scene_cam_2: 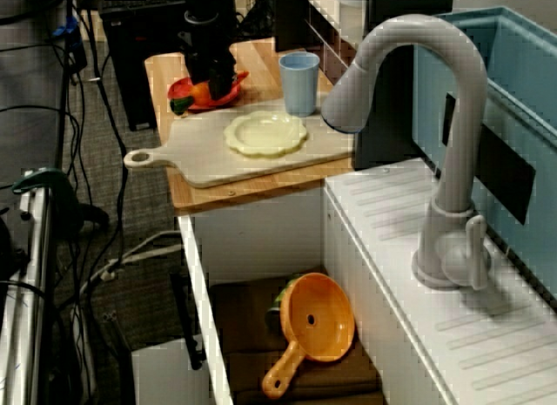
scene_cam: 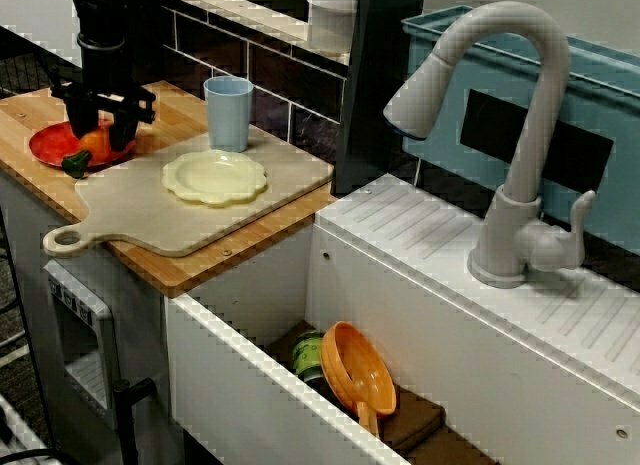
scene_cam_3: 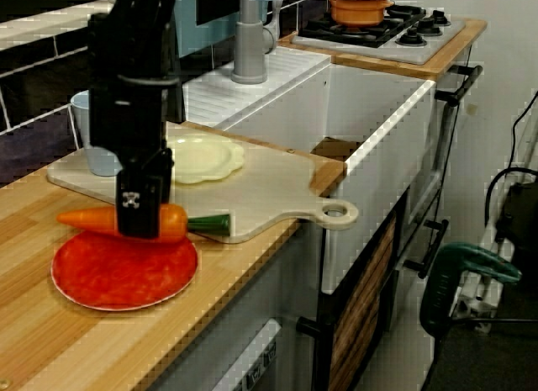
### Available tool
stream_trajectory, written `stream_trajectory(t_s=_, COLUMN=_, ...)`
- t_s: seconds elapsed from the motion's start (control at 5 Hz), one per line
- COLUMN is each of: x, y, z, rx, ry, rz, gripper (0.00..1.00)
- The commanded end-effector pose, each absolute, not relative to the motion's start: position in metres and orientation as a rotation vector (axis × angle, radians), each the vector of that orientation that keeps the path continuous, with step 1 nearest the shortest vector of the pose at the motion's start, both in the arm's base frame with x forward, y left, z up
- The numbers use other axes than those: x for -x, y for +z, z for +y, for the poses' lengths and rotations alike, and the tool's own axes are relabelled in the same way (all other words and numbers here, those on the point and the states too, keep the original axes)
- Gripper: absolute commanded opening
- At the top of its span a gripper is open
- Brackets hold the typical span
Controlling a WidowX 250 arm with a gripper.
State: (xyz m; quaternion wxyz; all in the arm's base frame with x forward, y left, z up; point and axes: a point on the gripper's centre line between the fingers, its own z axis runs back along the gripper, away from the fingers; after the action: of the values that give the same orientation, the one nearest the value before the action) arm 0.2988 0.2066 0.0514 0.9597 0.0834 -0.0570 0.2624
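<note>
A toy carrot is held across the far edge of a red plate, with its green end pointed at the cutting board. It is gripped round its middle by the gripper, and the jaws are closed tight on it. Whether the carrot rests on the plate or is held a little above it cannot be told.

The step in hand is judged to be the gripping of the carrot at the plate. Any move from here calls for a firm hold, since the board's edge is just beside the plate.

A pale yellow plate is set on the board, and a blue cup stands at the board's back edge.

In the view from the side the whole carrot is shown, and an orange pot on a stove. In the view from above the carrot is mostly hidden by the arm. An orange strainer down in the sink is shown only in the other two views.
</note>
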Motion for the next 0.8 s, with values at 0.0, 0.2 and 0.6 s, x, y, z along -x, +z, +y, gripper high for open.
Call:
stream_trajectory(t_s=0.0, x=-0.301, y=0.113, z=0.197, rx=-0.137, ry=0.479, rz=-0.212, gripper=0.00)
stream_trajectory(t_s=0.2, x=-0.303, y=0.124, z=0.187, rx=-0.109, ry=0.455, rz=-0.209, gripper=0.00)
stream_trajectory(t_s=0.6, x=-0.303, y=0.128, z=0.147, rx=-0.103, ry=0.350, rz=-0.192, gripper=0.00)
